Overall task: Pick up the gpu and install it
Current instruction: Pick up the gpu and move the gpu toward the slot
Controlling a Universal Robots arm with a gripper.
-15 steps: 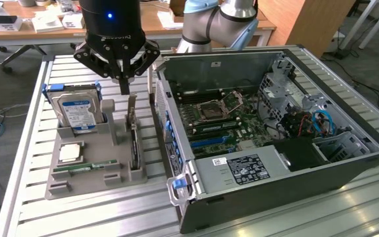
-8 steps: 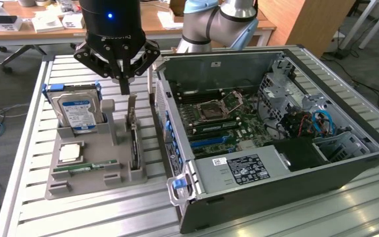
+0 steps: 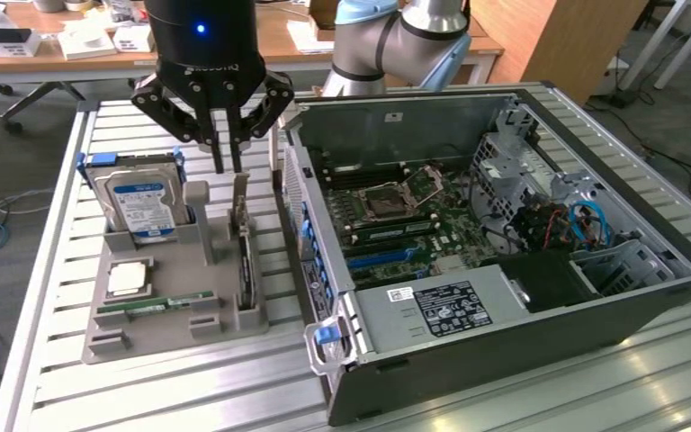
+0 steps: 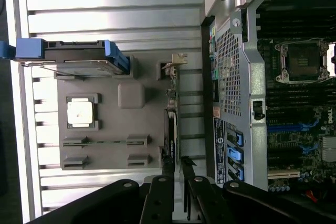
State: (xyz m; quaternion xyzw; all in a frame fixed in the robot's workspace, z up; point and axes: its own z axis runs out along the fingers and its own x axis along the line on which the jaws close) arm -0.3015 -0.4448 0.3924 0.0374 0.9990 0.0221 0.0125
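Claw (image 3: 227,166) narrowly parted, holding nothing, poised just above gpu (image 3: 242,243). Gpu stands edge-on in grey tray (image 3: 177,270) on surface (image 3: 141,387), beside open computer case (image 3: 633,315).

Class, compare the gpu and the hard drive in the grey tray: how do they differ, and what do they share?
The hard drive is thick, silver and blue-labelled; the gpu is thin and dark. The hard drive has blue rails; the gpu has a metal bracket. Both stand on edge in the tray.

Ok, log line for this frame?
stage: pre-grasp | tool: over gpu, open, empty | gpu: upright in grey holder, not installed
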